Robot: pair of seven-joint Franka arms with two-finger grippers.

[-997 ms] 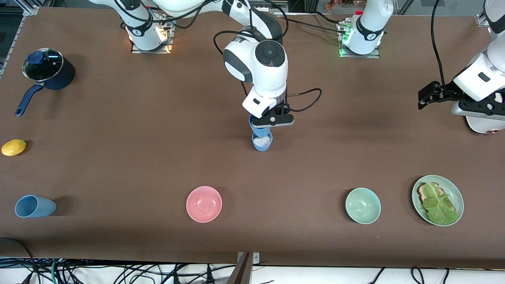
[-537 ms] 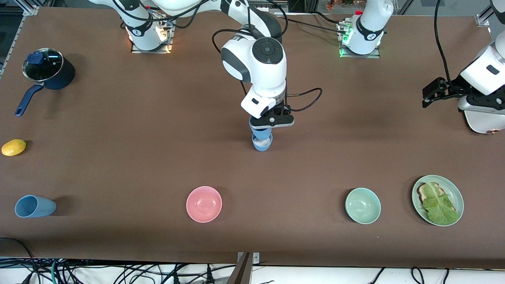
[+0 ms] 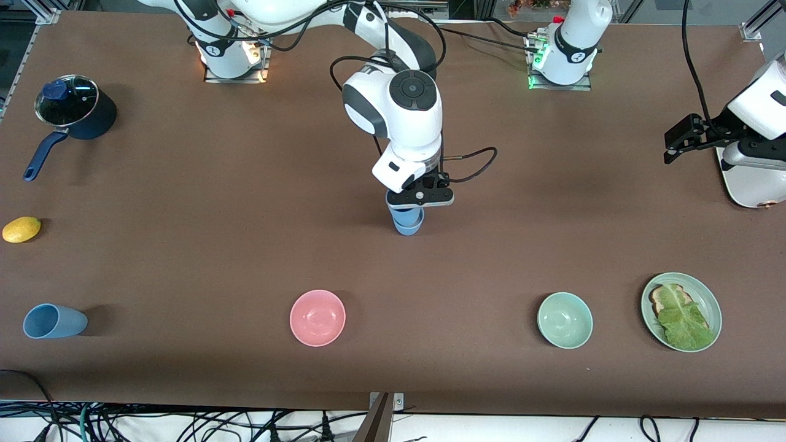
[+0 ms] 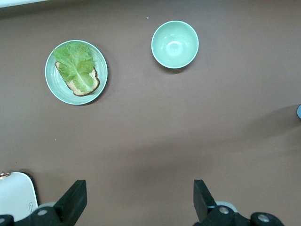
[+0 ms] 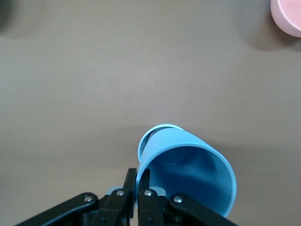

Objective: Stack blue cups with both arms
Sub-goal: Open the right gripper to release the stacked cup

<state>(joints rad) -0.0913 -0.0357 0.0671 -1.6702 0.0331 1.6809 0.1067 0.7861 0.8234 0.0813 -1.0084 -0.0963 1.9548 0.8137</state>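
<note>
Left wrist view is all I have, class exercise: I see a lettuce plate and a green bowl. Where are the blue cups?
Observer: One blue cup is held in the right pincer, shut on its rim.
Operator: Over what?
Observer: Over a second blue cup standing mid-table, its base entering it.
Operator: Any others?
Observer: A third blue cup lies on its side near the right arm's end of the table, nearer the front camera than the lemon.
Operator: And my pincer?
Observer: The left pincer hangs open over bare table, waiting.

No legible text, labels or numbers anywhere.
</note>
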